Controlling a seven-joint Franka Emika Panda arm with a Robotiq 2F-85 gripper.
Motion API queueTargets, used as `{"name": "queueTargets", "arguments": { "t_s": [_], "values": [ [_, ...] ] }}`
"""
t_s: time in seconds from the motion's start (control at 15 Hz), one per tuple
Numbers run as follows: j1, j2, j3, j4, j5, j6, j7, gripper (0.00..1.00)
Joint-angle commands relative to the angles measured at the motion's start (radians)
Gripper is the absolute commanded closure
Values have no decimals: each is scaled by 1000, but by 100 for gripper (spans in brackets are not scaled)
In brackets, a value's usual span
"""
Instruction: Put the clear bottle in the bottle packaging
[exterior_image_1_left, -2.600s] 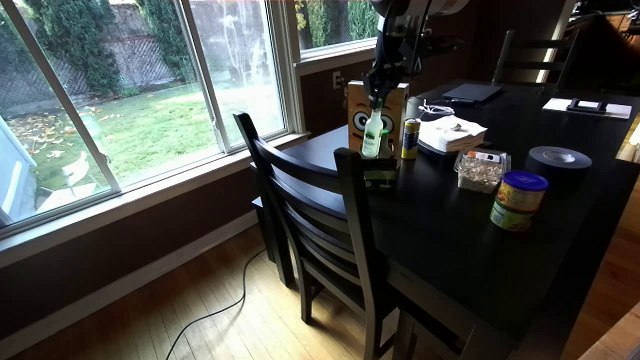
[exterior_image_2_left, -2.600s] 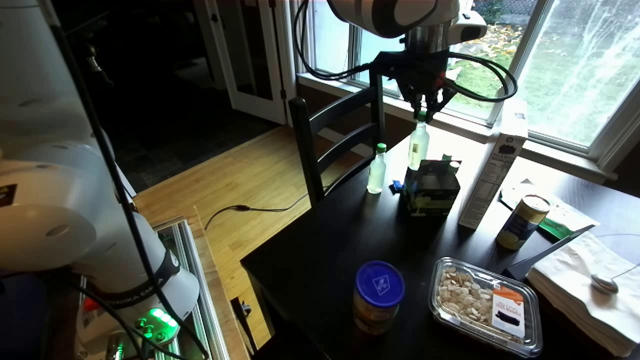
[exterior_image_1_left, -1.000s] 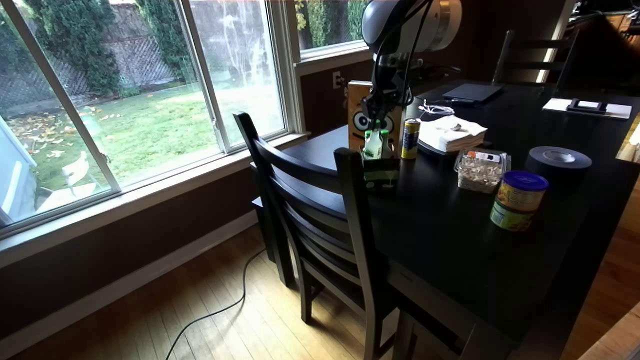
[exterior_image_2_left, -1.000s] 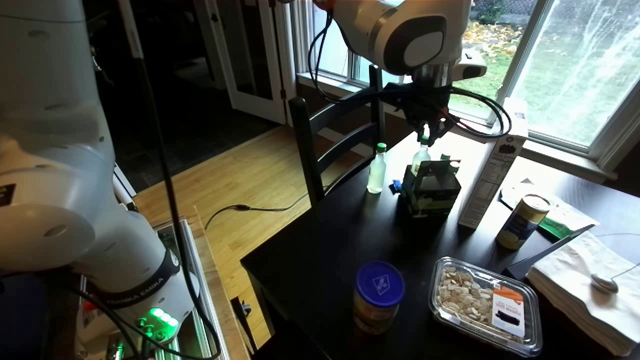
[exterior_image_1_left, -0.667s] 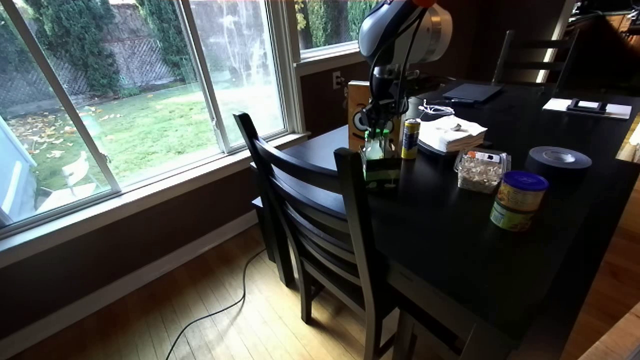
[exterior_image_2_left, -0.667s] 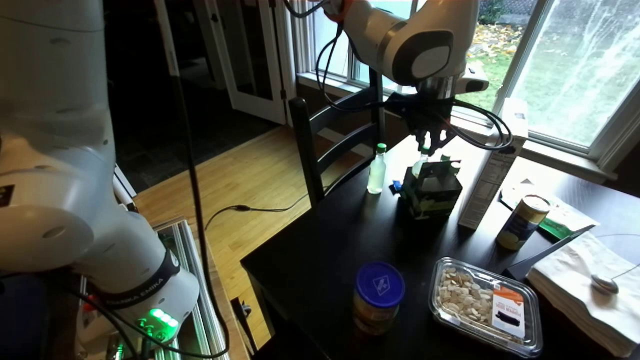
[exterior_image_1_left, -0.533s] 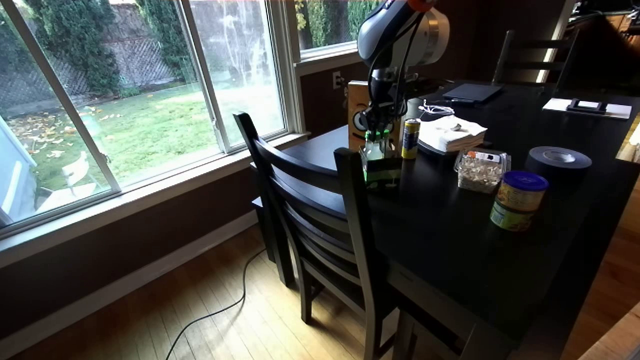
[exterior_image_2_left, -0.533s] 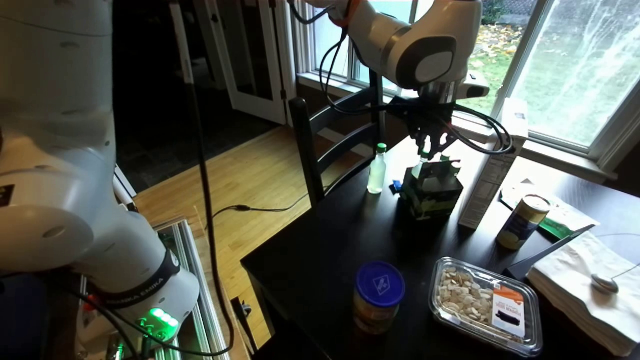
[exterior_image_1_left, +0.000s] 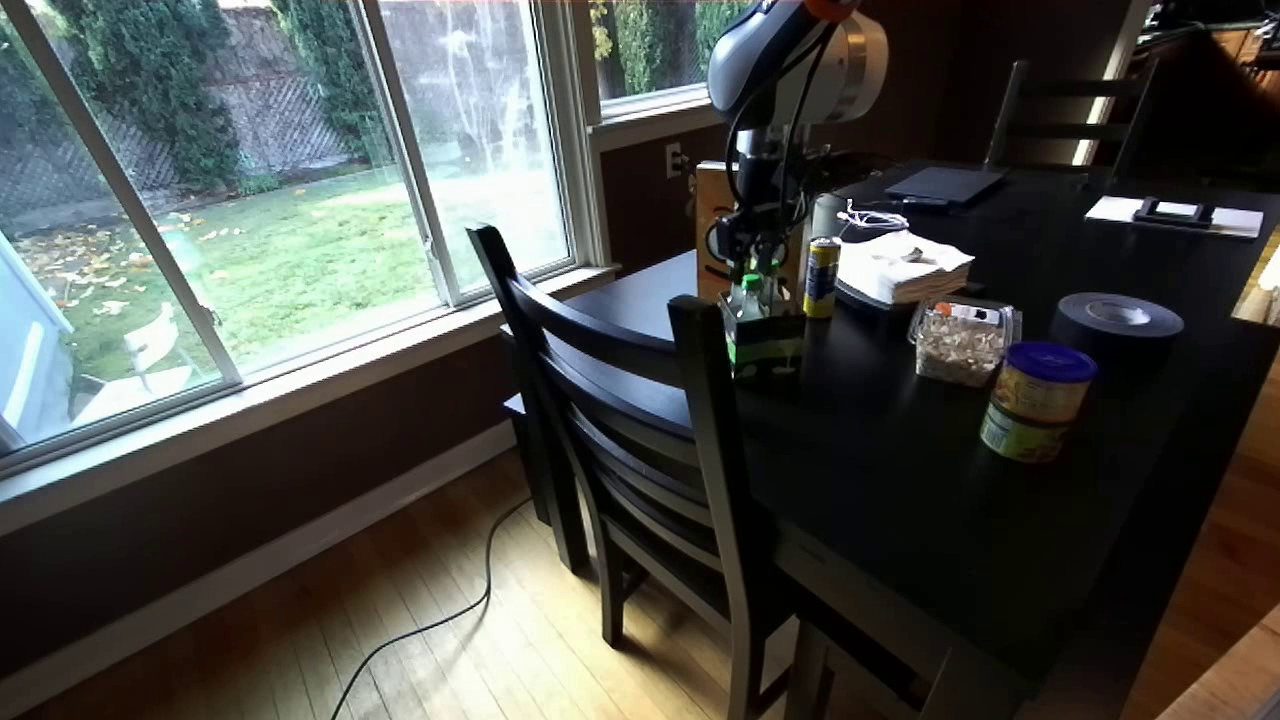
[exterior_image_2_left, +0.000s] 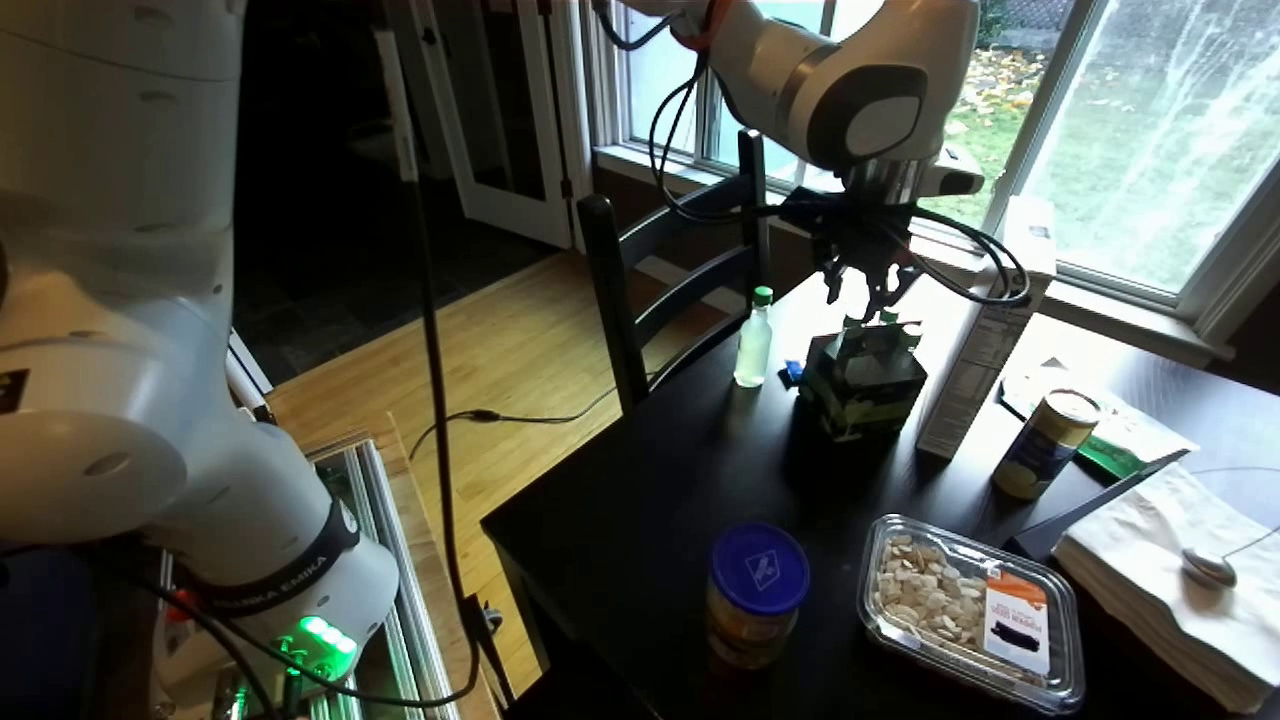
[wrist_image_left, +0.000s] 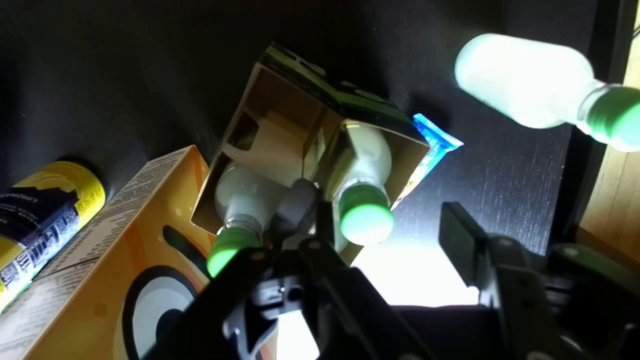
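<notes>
The gripper (wrist_image_left: 392, 227) hangs just above the bottle carton (exterior_image_2_left: 868, 405), its jaws spread apart; in the wrist view 1 finger is just beside the top of the green-capped clear bottle (wrist_image_left: 372, 150), and whether they touch I cannot tell. That clear bottle stands inside the carton, in a compartment at the end by the blue wrapper (wrist_image_left: 434, 144). A 2nd green-capped bottle (wrist_image_left: 250, 195) sits in another compartment. A 3rd bottle (exterior_image_2_left: 752, 350) stands upright on the black table (exterior_image_2_left: 625, 530), the wrapper lying between it and the carton. Opposite, near the carton, rises a cereal box (wrist_image_left: 145, 245), with a yellow-and-blue can (exterior_image_1_left: 821, 280) beyond.
</notes>
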Motion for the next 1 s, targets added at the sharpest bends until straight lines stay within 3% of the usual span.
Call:
{"name": "queueTargets", "arguments": {
  "t_s": [0.0, 0.13, 0.33, 0.6, 0.87, 0.93],
  "values": [
    [-9, -44, 10, 11, -1, -68, 11, 12],
    [-11, -101, 13, -26, 11, -138, 13, 1],
    [-16, -193, 22, -113, 38, -248, -29, 0],
    [8, -352, -34, -334, -43, -130, 114, 0],
    [6, -504, -89, -538, -221, -12, 300, 0],
    [1, -384, -73, -391, -142, -82, 205, 0]
  ]
}}
